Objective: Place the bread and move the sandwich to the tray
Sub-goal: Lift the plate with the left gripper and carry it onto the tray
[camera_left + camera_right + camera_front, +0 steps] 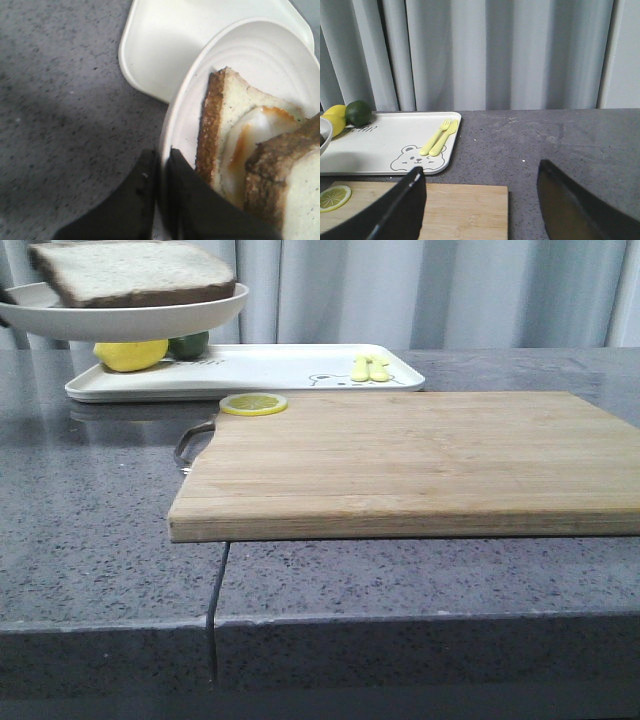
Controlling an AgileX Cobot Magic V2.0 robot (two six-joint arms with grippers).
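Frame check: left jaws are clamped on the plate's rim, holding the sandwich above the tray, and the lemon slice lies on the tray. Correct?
Not quite: the lemon slice lies on the wooden cutting board, at its far left corner, as the front view shows. The rest holds: the left gripper is shut on the plate rim, sandwich held above the tray.

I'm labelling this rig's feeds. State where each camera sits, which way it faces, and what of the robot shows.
Front view: low at the table edge, facing forward over the cutting board to the curtain; only the left gripper's fingertips show, at the left edge.
Left wrist view: on the left arm, looking down at the plate its left gripper pinches.
Right wrist view: on the right arm, facing forward; the right gripper open.
All three share the tray.
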